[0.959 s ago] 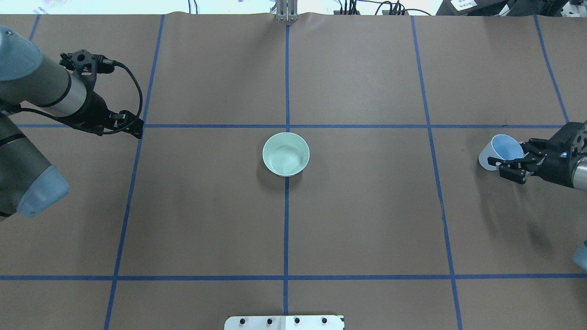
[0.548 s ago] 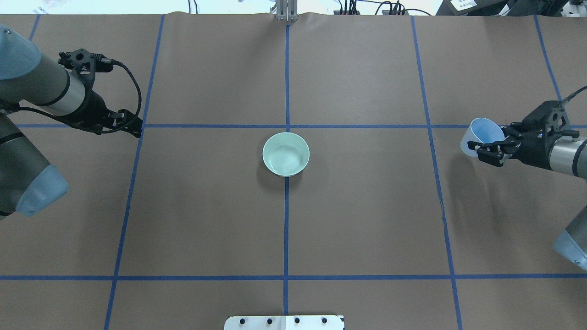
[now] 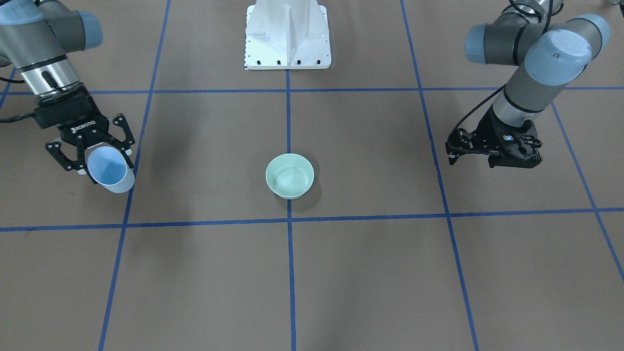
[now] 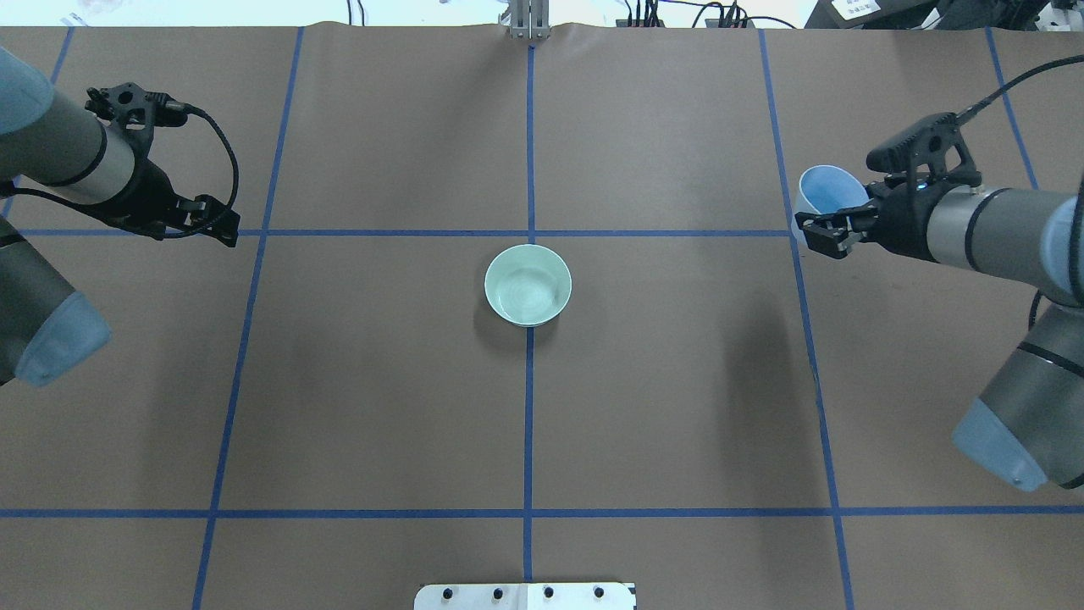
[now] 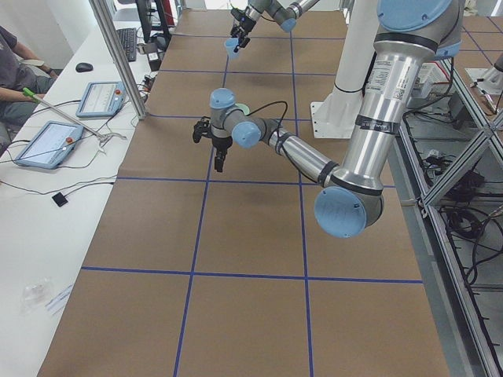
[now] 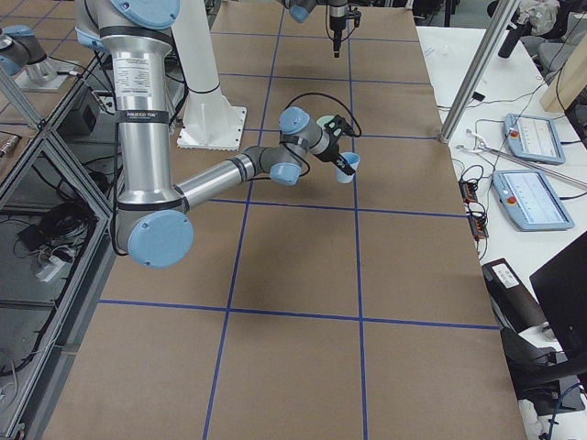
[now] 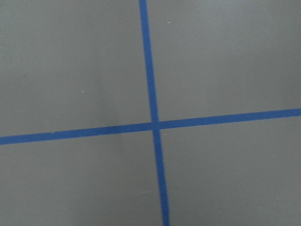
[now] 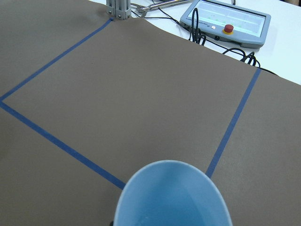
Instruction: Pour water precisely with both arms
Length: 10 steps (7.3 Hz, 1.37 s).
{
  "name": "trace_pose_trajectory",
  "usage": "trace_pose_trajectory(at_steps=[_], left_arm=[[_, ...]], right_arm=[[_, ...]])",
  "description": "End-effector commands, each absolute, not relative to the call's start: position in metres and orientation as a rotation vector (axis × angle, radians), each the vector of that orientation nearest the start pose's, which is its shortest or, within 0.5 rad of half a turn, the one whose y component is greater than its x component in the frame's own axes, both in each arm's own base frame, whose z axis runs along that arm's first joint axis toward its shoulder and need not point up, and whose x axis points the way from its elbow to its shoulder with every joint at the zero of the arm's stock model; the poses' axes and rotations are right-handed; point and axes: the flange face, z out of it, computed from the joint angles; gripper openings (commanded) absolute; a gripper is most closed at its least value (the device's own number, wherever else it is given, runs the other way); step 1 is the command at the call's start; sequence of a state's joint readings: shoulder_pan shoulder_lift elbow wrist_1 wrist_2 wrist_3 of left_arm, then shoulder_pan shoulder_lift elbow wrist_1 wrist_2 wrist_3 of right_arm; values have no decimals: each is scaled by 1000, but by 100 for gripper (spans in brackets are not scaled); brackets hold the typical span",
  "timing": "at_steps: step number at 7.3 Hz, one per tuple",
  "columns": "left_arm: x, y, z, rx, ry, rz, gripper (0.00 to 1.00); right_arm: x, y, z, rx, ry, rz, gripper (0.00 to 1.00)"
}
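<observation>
Since the pour has to land in the bowl, what counts is where that bowl lies from the cup: toward the robot's left and somewhat closer to the robot's base, well apart across the tabletop. The bowl sits at the middle, on a line of blue tape. The right end effector pinches the cup by its sides, one finger on each side of the wall, and holds it clear of the tabletop with its shadow cast apart from it. The cup's long axis is clearly tilted off upright, with the mouth angled up and to the side.

The left end effector hangs over bare tabletop on the bowl's other side, pointing down. Its fingers are wide open with nothing between them. The two stand about equally far from the bowl, but only the right arm carries anything, so the coming move is most likely its own — a carry across to the bowl. The left arm has no evident part in that yet.

No water can be seen inside the cup, only the plain light blue inner wall. How full the cup is I cannot tell.
</observation>
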State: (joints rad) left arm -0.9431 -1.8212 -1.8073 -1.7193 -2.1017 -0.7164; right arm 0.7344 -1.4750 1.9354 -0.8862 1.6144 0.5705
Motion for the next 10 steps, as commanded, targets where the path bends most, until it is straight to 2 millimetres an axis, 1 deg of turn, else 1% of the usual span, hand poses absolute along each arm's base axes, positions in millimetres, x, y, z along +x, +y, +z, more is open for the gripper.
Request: trace_pose_trajectory(at_steps=[1,2,3,4,5,6,7,8,9,10], left_arm=[[232,-535,437,193,737,145,99],[222,-533,451,188,723,157,99],[219,-532,456,183,719,153,99],[220,-532,457,181,719,154,99],[219,-532,458,179,717,152,99],[220,-532,457,182,719,155,99],[220,-531,454,185,723,155,100],[219,-530,453,187,724,156,100],[220,-531,454,187,722,156,100],[220,-532,455,186,721,156,100]], right_arm=[[-360,-420,271,787,-675,-322,41],[-407,-402,230,758,-597,-373,41],[-444,-386,189,726,-503,-422,41],[-462,-374,183,701,-482,-458,41],[-484,-368,190,690,-450,-481,41],[-511,-372,199,685,-396,-497,41],[-532,-374,185,656,-352,-517,41],[-547,-379,169,625,-273,-537,41],[-558,-378,162,627,-234,-554,41],[-571,-380,172,625,-185,-566,41]])
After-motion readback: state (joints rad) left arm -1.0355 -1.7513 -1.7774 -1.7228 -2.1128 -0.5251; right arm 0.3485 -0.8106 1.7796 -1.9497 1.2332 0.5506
